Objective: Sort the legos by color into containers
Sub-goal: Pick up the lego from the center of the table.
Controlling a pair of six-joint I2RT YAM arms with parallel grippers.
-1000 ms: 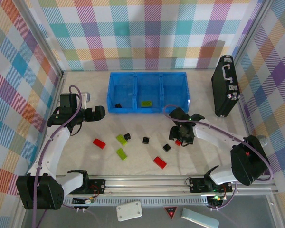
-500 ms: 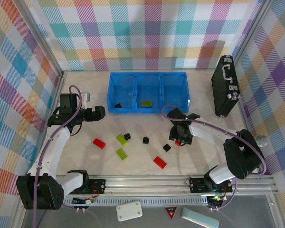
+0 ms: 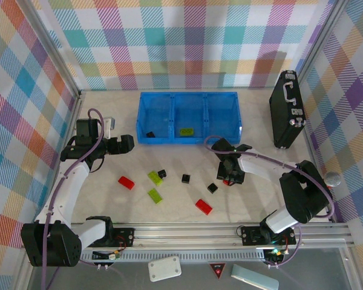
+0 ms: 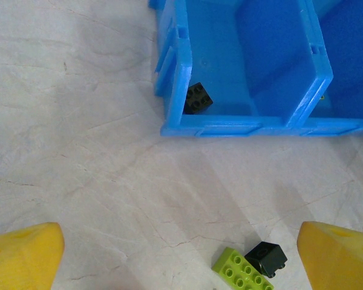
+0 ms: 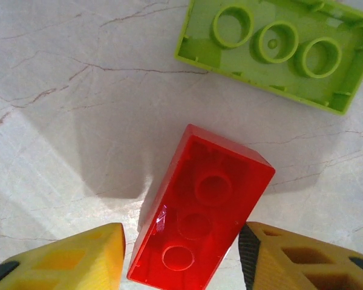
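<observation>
Your red lego [image 5: 199, 229] lies hollow side up on the surface [image 3: 260, 121], out in front of the blue bin's [image 3: 187, 94] right compartment, with a lime lego [image 5: 269, 51] upturned just beside it. The right gripper [image 3: 230, 176] has its fingers [image 5: 66, 260] close on either side of the red lego; you cannot tell whether they pinch it. Inside the bin, a black lego [image 4: 196, 98] sits in the left compartment and a second lime lego [image 3: 186, 131] in the middle one. The left gripper [image 3: 124, 144] hangs just off the bin's left end, fingers spread wide.
</observation>
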